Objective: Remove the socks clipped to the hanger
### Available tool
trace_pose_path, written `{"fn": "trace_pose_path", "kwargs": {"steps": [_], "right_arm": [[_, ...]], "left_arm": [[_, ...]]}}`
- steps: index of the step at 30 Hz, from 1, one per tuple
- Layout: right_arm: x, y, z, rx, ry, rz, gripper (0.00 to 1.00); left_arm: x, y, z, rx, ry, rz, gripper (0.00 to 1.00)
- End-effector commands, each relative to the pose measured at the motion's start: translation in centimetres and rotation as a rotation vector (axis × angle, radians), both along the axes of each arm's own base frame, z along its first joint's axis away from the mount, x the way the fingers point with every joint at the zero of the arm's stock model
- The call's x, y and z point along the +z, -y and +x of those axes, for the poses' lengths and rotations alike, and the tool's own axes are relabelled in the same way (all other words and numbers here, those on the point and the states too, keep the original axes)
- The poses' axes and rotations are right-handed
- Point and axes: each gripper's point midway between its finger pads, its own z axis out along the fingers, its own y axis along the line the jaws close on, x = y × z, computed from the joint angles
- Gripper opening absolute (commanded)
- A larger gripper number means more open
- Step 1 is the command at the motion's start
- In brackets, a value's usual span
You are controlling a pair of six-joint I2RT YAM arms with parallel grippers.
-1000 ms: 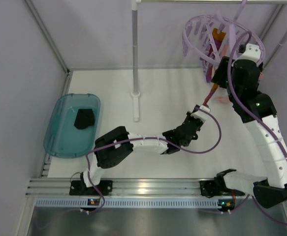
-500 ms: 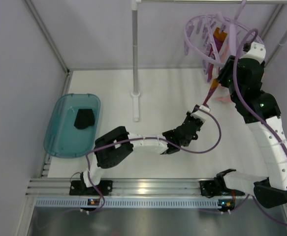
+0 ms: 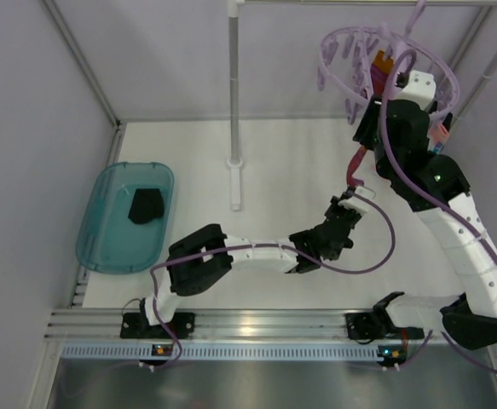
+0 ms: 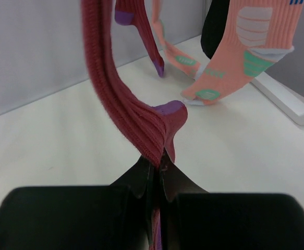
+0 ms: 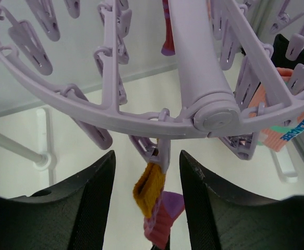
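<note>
The lilac hanger [image 3: 376, 47] hangs at the back right, and its ring [image 5: 115, 120] fills the right wrist view. A magenta-red sock [image 4: 131, 114] with a purple heel and orange cuff [image 5: 149, 190] hangs from one peg [image 5: 162, 153]. My left gripper [image 4: 159, 161] is shut on this sock's lower end, and it also shows from above [image 3: 355, 198]. My right gripper [image 5: 147, 159] is open, one finger on each side of that peg, not touching it. More socks hang behind: salmon pink [image 4: 235, 47], black [image 4: 214, 26] and another magenta-red one [image 4: 141, 31].
A teal tub [image 3: 103, 230] at the left holds a black sock [image 3: 146, 205]. The white pole [image 3: 234, 102] stands mid-table on its base [image 3: 234, 162]. Frame bars run along the back and the right side.
My right arm has moved left and up under the hanger, bringing its fingers round the peg. The left gripper, still on the sock, has hardly moved.
</note>
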Motion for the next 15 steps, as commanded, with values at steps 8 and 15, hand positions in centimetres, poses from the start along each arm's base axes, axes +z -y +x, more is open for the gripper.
{"fn": "trace_pose_path", "kwargs": {"steps": [8,15], "right_arm": [[1.6,1.7,-0.9,-0.108,0.025,-0.031,0.51],[1.6,1.4,-0.8,-0.122,0.024,-0.035,0.49]], "left_arm": [[2.5,0.8,-1.7,0.077,0.050,-0.031,0.00],[1.9,1.5,-2.2,0.101,0.065,0.011,0.00]]}}
